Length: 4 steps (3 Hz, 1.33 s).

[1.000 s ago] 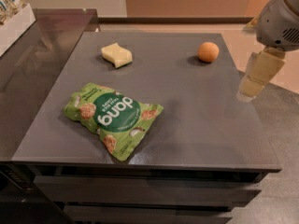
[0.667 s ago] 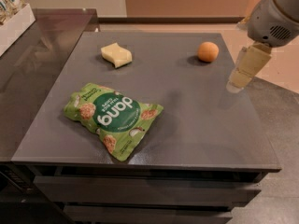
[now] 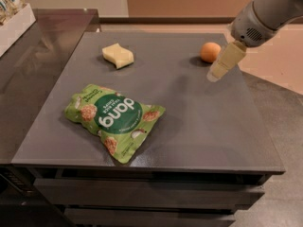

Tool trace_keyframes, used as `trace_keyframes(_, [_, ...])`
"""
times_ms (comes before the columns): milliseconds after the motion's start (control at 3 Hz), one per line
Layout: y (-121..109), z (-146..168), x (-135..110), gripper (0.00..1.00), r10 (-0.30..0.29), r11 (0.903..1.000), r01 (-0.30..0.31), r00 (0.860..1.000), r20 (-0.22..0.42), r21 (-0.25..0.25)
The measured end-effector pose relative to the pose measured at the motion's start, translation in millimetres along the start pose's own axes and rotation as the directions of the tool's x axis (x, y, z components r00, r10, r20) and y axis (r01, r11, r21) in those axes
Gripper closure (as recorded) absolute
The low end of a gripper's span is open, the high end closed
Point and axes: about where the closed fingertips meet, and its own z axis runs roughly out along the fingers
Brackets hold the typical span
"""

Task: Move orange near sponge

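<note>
Grey matte surface point(image 3: 189, 126) carries three items, all located here with reference to the orange point(image 3: 210, 52). The orange rests upright on the far right part of the surface, near its back edge. The sponge point(image 3: 118, 56), a pale yellow block with wavy sides, lies flat well to the left of the orange, at about the same depth, and the two are well apart. A green snack bag point(image 3: 115, 122) lies flat to the left of the orange and much nearer the front edge, also well apart from it. The gripper point(image 3: 214, 75), a pale cream part, hangs just to the right of the orange and slightly in front of it, tilted so that its tip points down and to the left. Whether it touches the orange cannot be determined, and whether it is spread or closed cannot be determined either. The grey arm point(image 3: 265, 13) rises from the gripper up and to the right of the orange. Drawer fronts point(image 3: 142, 193) sit below the front edge, well in front of the orange.
</note>
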Motion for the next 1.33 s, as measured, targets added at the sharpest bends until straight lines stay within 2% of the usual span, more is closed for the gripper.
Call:
trace_keyframes(333, [-26, 31, -2, 0.00, 0.102, 0.9948, -0.102, 0.994, 0.050, 0.002])
trace_keyframes(1000, [-69, 65, 5, 0.00, 0.254, 0.9659, -0.258, 0.961, 0.110, 0.020])
trace_keyframes(1333, [-86, 80, 8, 0.00, 0.301, 0.9525, -0.304, 0.946, 0.125, 0.011])
